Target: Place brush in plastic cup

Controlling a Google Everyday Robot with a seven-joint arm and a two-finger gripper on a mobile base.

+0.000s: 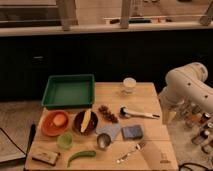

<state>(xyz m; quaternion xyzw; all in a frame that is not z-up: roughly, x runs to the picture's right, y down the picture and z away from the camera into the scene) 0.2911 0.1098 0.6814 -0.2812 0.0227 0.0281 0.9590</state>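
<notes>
The white arm's base is at the right edge of the table, and the gripper is out of view. I cannot tell how it is set, open or closed. Nothing can be seen held in it.

The brush lies flat on the table, just left of the arm's base. Its dark round head points left and its white handle runs right, the handle's tip ending near the arm's base but apart from it.

The cup stands upright near the table's back edge, behind the brush's head and well apart from the arm's base.

Left of the cup sits a green tray. In front of the tray stand an orange bowl with a round orange fruit in it and a dark bowl holding a yellow item. A brown pine cone lies between the dark bowl and the brush head. Nearer the front are a green cup, a metal cup, a blue sponge, a green pepper and a fork.
</notes>
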